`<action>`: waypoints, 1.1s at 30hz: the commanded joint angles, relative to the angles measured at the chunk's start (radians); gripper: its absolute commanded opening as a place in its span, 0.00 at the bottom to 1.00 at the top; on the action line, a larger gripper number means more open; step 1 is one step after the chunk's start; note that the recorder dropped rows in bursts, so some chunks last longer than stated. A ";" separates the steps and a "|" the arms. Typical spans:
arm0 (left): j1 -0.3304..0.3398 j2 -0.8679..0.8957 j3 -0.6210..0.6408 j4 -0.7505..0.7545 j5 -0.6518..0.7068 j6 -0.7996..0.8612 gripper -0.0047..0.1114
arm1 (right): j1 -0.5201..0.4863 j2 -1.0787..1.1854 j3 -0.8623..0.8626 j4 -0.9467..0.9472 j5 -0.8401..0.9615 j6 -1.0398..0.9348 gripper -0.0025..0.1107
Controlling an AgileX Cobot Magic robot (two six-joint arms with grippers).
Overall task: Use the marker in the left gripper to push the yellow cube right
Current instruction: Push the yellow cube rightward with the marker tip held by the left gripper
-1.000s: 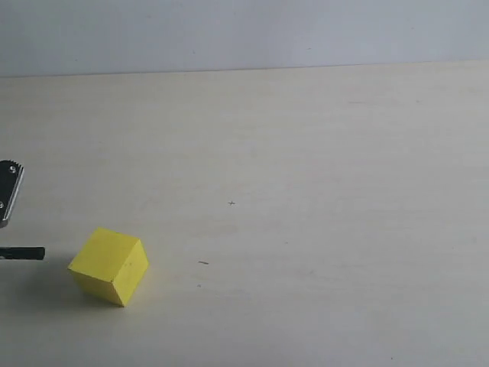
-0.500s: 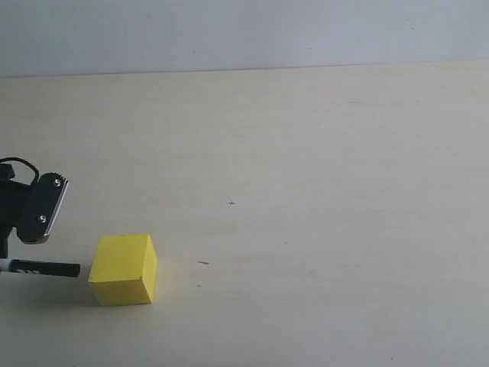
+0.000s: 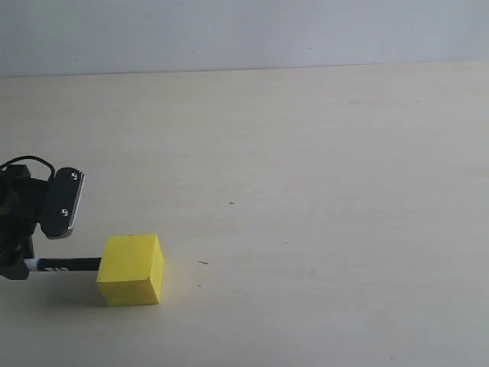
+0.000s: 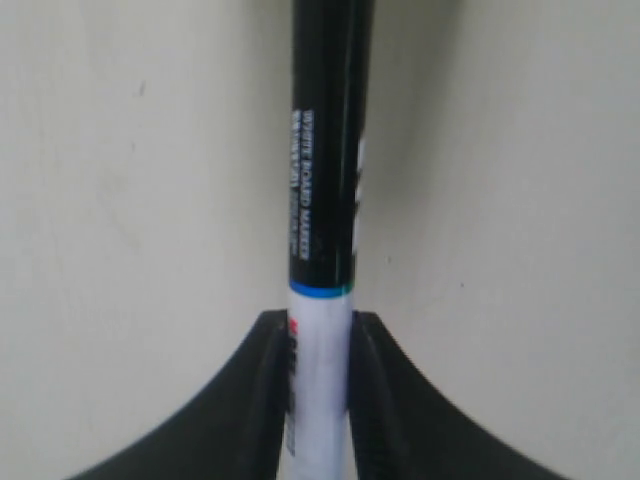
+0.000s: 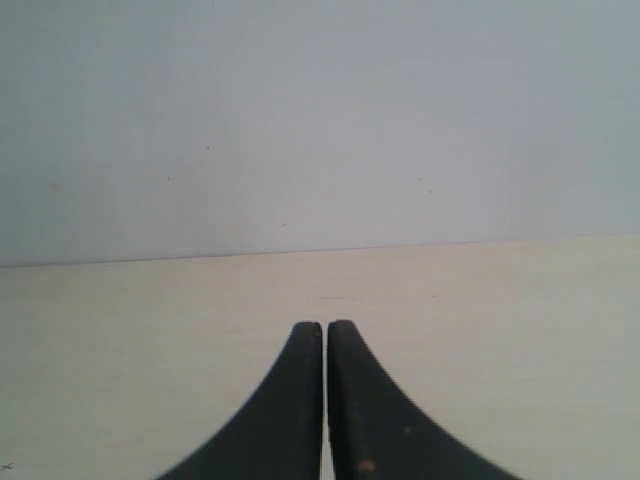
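Marker, slim and glossy, clenched in left gripper, tip against sharp-edged yellow cube.

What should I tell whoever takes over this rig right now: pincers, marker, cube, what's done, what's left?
Left pincer: shut on the marker, low over the table.
Right pincer: shut, empty, out of the exterior view.
The marker lies level, its black end against the left face of the yellow cube, which sits flat at the exterior view's lower left.
Done: marker gripped and set against the cube.
Left: push the cube right.
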 commanded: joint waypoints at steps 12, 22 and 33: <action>0.123 0.023 -0.004 0.054 0.027 -0.025 0.04 | -0.003 -0.006 0.005 -0.005 -0.008 -0.009 0.04; -0.008 0.033 -0.026 -0.056 -0.026 0.046 0.04 | -0.003 -0.006 0.005 -0.005 -0.008 -0.009 0.04; -0.118 0.049 -0.052 -0.070 -0.011 0.031 0.04 | -0.003 -0.006 0.005 -0.005 -0.008 -0.009 0.04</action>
